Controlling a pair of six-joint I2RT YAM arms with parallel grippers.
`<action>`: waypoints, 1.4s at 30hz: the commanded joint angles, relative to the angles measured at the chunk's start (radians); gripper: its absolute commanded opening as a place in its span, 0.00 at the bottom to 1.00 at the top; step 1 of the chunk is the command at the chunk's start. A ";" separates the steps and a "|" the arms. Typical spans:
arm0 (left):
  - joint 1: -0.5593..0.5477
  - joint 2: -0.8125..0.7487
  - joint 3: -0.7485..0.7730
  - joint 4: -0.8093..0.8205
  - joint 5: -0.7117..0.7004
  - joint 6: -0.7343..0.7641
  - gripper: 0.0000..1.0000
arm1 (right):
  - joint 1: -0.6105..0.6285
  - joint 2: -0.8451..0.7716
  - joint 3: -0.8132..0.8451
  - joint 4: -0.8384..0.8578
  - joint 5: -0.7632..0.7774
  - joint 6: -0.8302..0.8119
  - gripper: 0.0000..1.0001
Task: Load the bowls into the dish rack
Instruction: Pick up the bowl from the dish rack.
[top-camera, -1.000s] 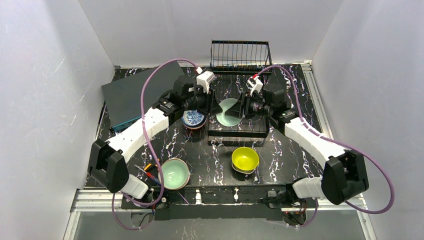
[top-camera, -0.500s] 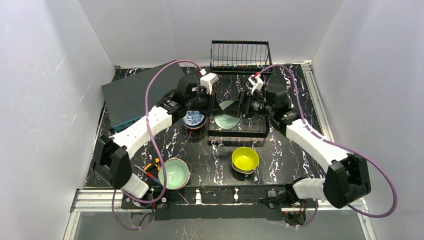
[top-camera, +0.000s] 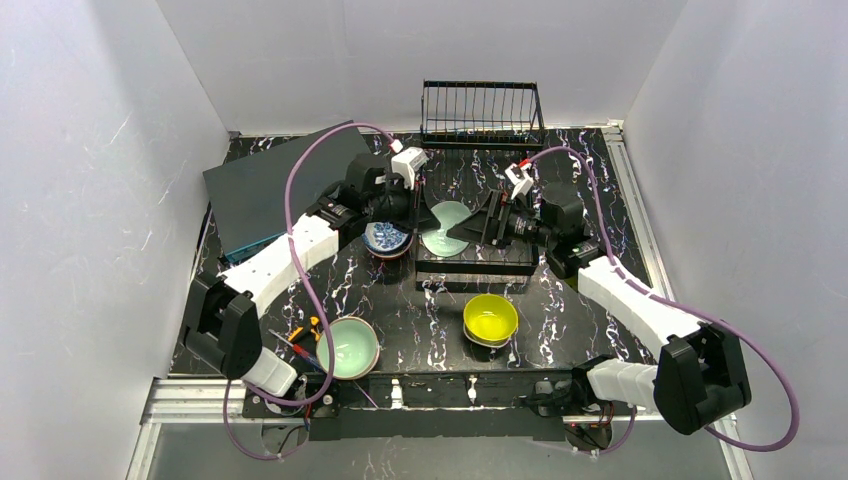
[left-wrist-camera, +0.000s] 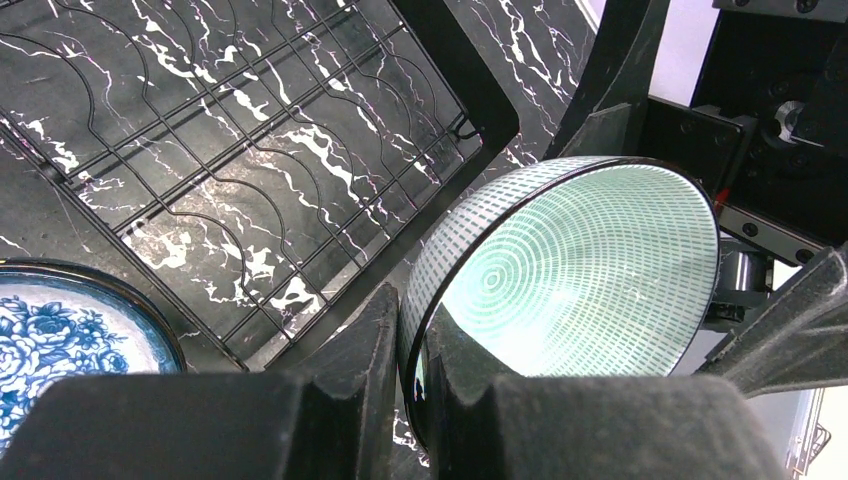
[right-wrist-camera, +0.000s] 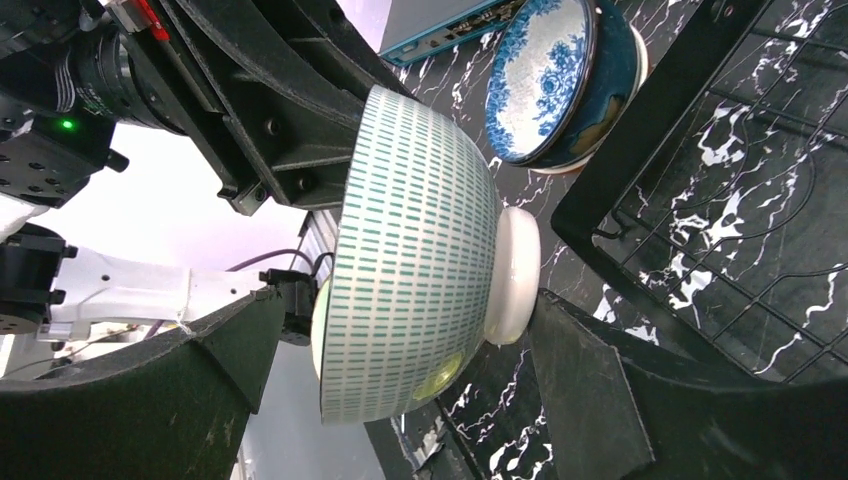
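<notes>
A mint-green patterned bowl (top-camera: 445, 228) (left-wrist-camera: 590, 270) (right-wrist-camera: 415, 250) hangs on edge over the left end of the dish rack's flat frame base (top-camera: 478, 262) (left-wrist-camera: 250, 150). My left gripper (top-camera: 420, 207) (left-wrist-camera: 420, 325) is shut on its rim, one finger inside and one outside. My right gripper (top-camera: 472, 228) (right-wrist-camera: 405, 310) stands open around the same bowl. One of its fingers (right-wrist-camera: 585, 390) is close by the bowl's white foot, the other is clear of the rim. The rack's wire basket section (top-camera: 482, 110) stands at the back.
A blue-and-white bowl (top-camera: 387, 238) (left-wrist-camera: 60, 340) (right-wrist-camera: 545, 75) sits just left of the frame base. A second mint-green bowl (top-camera: 348, 347) and a yellow bowl (top-camera: 490, 318) sit near the front edge. A dark grey flat box (top-camera: 275, 185) lies at the back left.
My right gripper has opened off the patterned bowl. The left gripper has closed on the rim and now carries the bowl alone.
</notes>
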 joint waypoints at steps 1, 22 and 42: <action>0.004 -0.096 -0.020 0.090 0.050 -0.014 0.00 | -0.004 -0.007 -0.016 0.078 -0.027 0.054 0.99; 0.005 -0.087 -0.027 0.118 0.071 -0.021 0.00 | -0.003 -0.075 -0.106 0.500 -0.128 0.226 0.89; 0.006 -0.076 -0.021 0.111 0.059 -0.023 0.00 | -0.004 -0.112 -0.089 0.476 -0.096 0.211 0.66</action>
